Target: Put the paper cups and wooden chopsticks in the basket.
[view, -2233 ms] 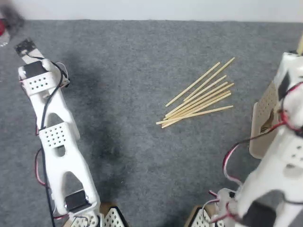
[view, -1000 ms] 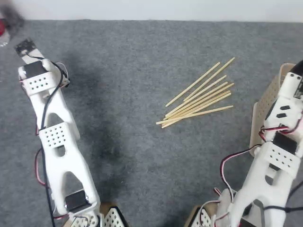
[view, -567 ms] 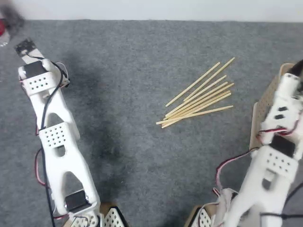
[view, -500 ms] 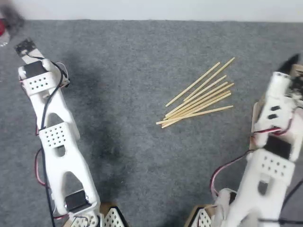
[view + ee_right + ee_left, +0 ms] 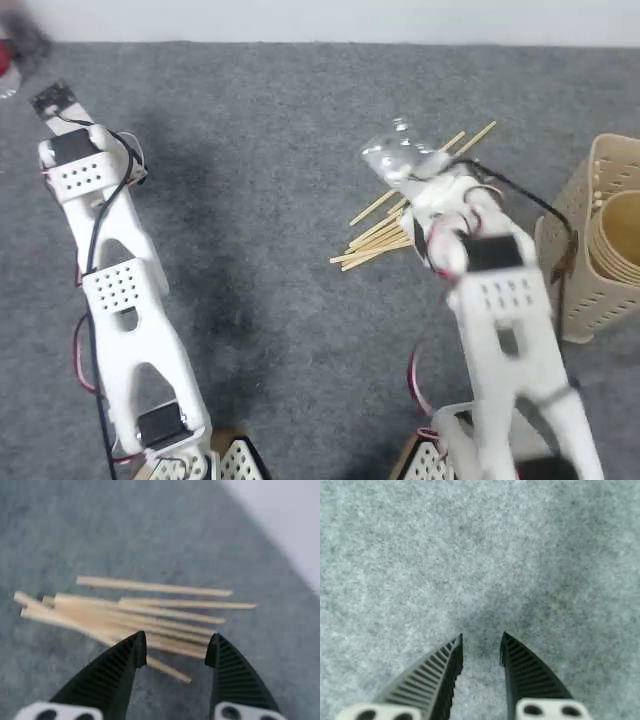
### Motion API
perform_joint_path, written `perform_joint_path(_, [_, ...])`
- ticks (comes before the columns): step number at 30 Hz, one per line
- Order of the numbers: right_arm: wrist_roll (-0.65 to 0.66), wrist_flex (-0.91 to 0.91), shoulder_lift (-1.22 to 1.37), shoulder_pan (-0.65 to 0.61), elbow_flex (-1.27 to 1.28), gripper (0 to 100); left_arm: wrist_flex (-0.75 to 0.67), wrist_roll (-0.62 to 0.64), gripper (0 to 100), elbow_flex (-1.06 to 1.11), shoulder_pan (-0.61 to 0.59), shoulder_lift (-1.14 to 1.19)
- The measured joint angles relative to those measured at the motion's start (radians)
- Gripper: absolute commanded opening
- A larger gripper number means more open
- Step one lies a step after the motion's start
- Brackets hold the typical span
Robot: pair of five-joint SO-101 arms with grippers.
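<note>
So we read the job as roughly half done: the basket (image 5: 568, 255) stands at the far right of the grey mat (image 5: 270, 150), and the rounded rims inside it look to us like the paper cups (image 5: 622, 235), already nested there. What is left is the wooden chopsticks (image 5: 125, 615), which lie in a loose fanned bundle flat on the mat, apart from the basket, none of them lifted. Our right gripper (image 5: 176, 639) hangs just above that bundle with its jaws spread wide and nothing between them, so the pick has not been made. Our left gripper (image 5: 481, 641) sits over bare mat well away on the other side, jaws parted only narrowly and holding nothing
</note>
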Motion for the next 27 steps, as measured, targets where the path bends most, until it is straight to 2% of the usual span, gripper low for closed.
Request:
perform_joint_path(4, [0.11,-0.006,0.212,0.003,-0.037,19.8,0.0,0.0,12,0.0,0.0,0.0])
perform_joint_path(11, [0.23,-0.009,0.535,0.002,-0.153,19.8,0.0,0.0,12,0.0,0.0,0.0])
perform_joint_path(21, [0.258,-0.015,0.838,0.018,-0.411,19.3,0.0,0.0,12,0.0,0.0,0.0])
perform_joint_path(23, [0.258,-0.015,0.868,0.018,-0.445,13.4,0.0,0.0,12,0.0,0.0,0.0])
perform_joint_path(25, [0.258,-0.015,0.882,0.018,-0.47,2.1,0.0,0.0,12,0.0,0.0,0.0])
perform_joint_path(26, [0.262,-0.02,0.887,0.021,-0.48,0.0,0.0,0.0,12,0.0,0.0,0.0])
perform_joint_path(27, [0.275,-0.018,0.888,0.029,-0.499,2.3,0.0,0.0,12,0.0,0.0,0.0])
